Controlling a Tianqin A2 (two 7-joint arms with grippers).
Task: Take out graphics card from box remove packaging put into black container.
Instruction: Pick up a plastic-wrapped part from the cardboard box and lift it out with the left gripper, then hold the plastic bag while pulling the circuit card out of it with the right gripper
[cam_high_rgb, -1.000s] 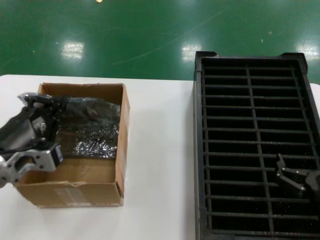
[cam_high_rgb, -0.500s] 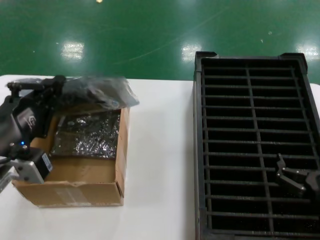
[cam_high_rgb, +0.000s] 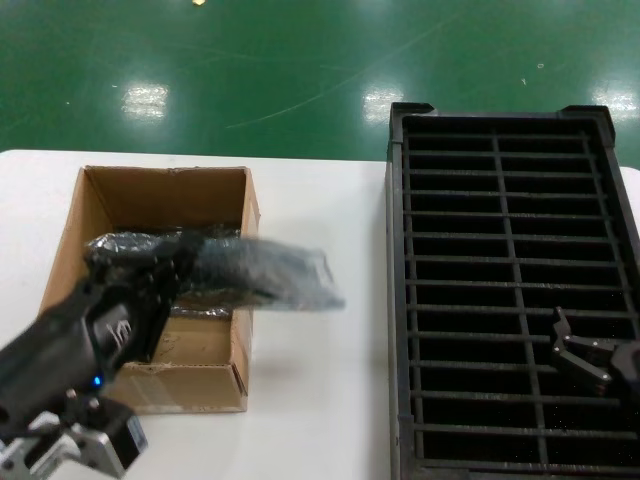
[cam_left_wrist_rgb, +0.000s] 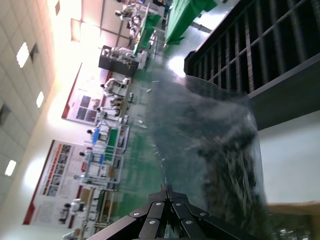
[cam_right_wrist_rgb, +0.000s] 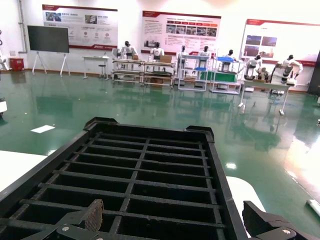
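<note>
left gripper (cam_high_rgb: 170, 270): clamped on bagged card (cam_high_rgb: 262, 275), held over box (cam_high_rgb: 150, 200) right wall | right gripper (cam_high_rgb: 590, 362): jaws apart, empty, over container (cam_high_rgb: 500, 150) near-right slots

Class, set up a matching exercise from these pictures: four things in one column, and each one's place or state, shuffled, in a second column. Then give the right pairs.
Things
1. bagged card
2. box
3. black container
4. right tool

Places or states
A. open, over the crate's near slots
B. on the white table's right side
C. held in the left tool, jutting past the carton's right wall
D. brown, open-topped, on the table's left

Pairs: 1-C, 2-D, 3-B, 4-A
</note>
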